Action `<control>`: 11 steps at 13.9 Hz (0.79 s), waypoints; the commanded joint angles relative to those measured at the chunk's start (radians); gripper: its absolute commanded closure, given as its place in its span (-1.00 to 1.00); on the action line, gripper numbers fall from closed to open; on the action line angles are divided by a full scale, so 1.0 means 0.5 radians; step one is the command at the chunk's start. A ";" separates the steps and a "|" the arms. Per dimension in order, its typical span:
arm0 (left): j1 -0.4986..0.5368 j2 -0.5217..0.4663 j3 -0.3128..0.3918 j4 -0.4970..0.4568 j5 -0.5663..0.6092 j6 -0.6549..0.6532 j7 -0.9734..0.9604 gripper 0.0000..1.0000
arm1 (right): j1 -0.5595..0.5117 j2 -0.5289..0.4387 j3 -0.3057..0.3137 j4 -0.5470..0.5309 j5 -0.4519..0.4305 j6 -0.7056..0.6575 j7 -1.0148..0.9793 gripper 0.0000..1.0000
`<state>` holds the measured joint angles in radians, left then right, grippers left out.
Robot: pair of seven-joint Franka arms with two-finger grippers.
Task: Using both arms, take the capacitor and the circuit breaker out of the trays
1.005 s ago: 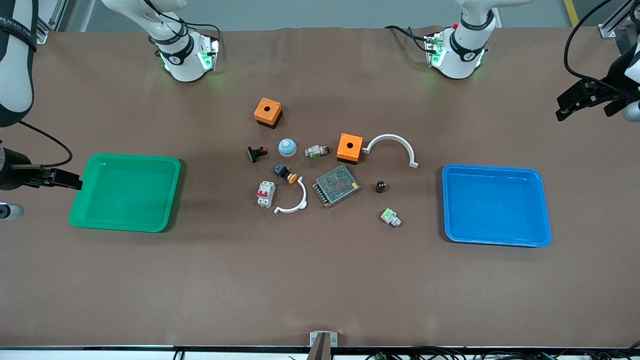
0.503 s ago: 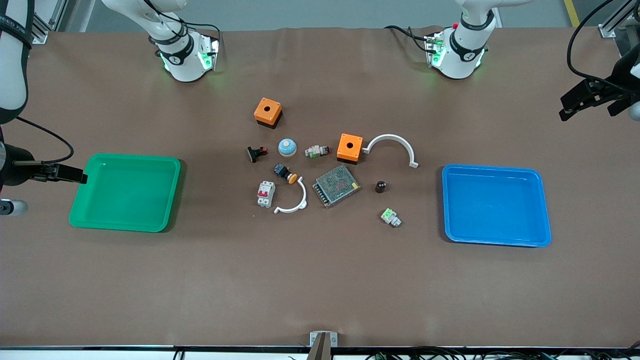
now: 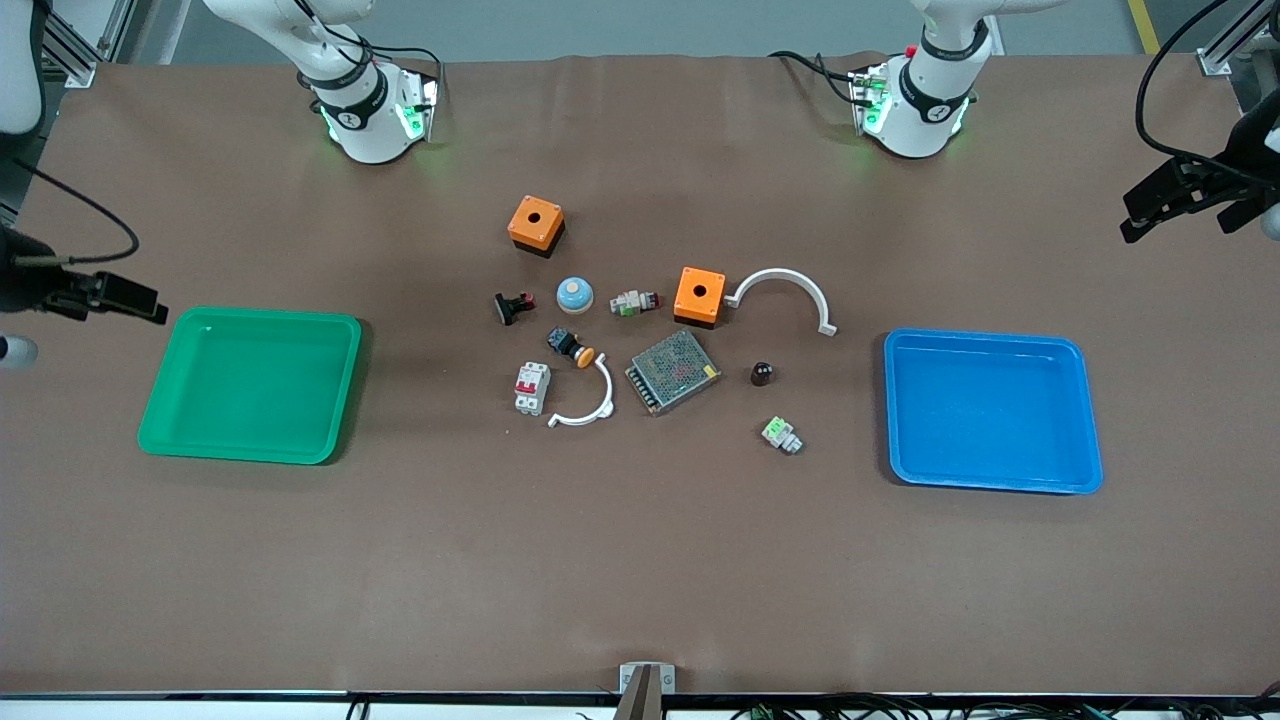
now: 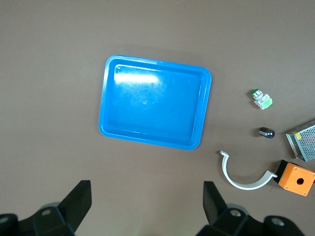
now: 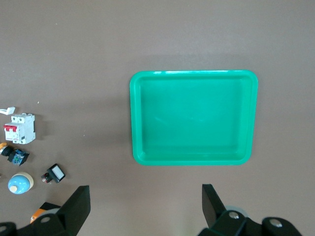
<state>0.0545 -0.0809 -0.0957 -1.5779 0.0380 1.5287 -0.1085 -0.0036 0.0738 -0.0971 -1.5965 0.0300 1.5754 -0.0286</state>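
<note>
On the table (image 3: 640, 560), capacitor (image 3: 761, 374) and breaker (image 3: 532, 387) lie apart.

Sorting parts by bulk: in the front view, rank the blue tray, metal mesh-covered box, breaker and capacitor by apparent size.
Largest to smallest:
1. blue tray
2. metal mesh-covered box
3. breaker
4. capacitor

High front view, two wrist overheads

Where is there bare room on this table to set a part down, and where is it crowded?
Both trays are empty: the green tray at the right arm's end and the blue tray at the left arm's end. The wide strip of table nearer the camera than the parts is bare. It is crowded mid-table, from the breaker past the mesh box to the capacitor.
</note>
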 commanded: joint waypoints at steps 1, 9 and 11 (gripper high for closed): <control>0.017 -0.041 -0.002 -0.013 -0.051 0.001 0.036 -1.00 | -0.027 -0.151 0.032 -0.169 0.004 0.055 -0.010 -1.00; 0.017 -0.038 -0.002 -0.013 -0.064 0.007 0.036 -1.00 | -0.027 -0.304 0.035 -0.261 -0.042 0.061 -0.017 -1.00; 0.020 -0.041 -0.002 -0.013 -0.094 0.007 0.036 -1.00 | -0.030 -0.322 0.032 -0.261 -0.042 0.058 -0.017 -1.00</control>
<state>0.0547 -0.0811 -0.0958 -1.5778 0.0256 1.5287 -0.1085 -0.0036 -0.0391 -0.0953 -1.6791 0.0193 1.5854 -0.0298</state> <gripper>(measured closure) 0.000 0.000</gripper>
